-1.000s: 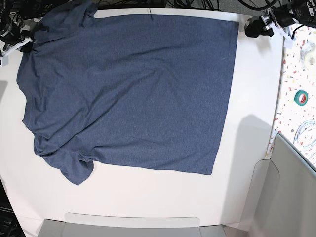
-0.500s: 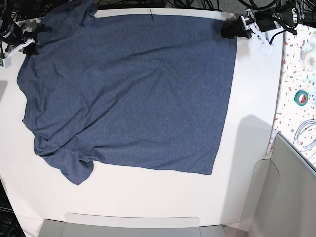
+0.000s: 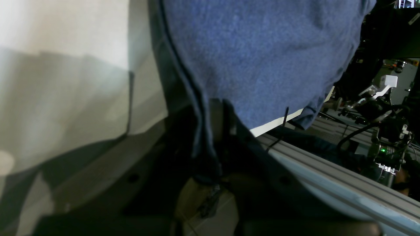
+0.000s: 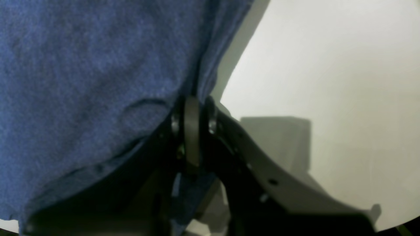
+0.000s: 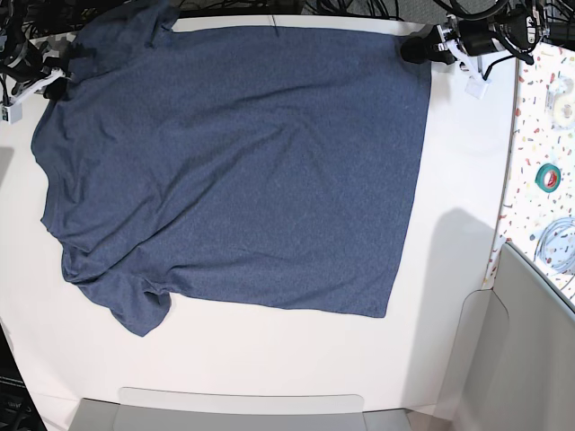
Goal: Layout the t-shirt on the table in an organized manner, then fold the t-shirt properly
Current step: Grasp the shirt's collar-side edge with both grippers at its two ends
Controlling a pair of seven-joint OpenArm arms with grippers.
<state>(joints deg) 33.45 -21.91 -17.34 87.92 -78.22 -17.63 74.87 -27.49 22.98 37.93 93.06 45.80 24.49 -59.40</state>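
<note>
Closing on the far right corner of the cloth was the change just completed: the left gripper, which had stood off the hem with its jaws wide, had moved in and shut on the hem corner of the large dark navy-blue heathered cloth t-shirt. The left wrist view showed the hem edge drawn down between the closed jaws. The right gripper remained clamped on the far left edge of the garment, near the shoulder, with cloth pinched between its black fingers.

Both far corners were therefore held. In judgement, this prepared a two-arm lift or pull, either to flatten the remaining wrinkles or to begin the first fold toward the near side.

The garment lay spread on the very large smooth matte white tabletop, plain side up, no lettering visible. The near left sleeve was creased and slightly bunched.

No container formed part of the task. On the narrow speckled surface at far right lay a green tape roll; nothing was seen held inside anything.
</note>
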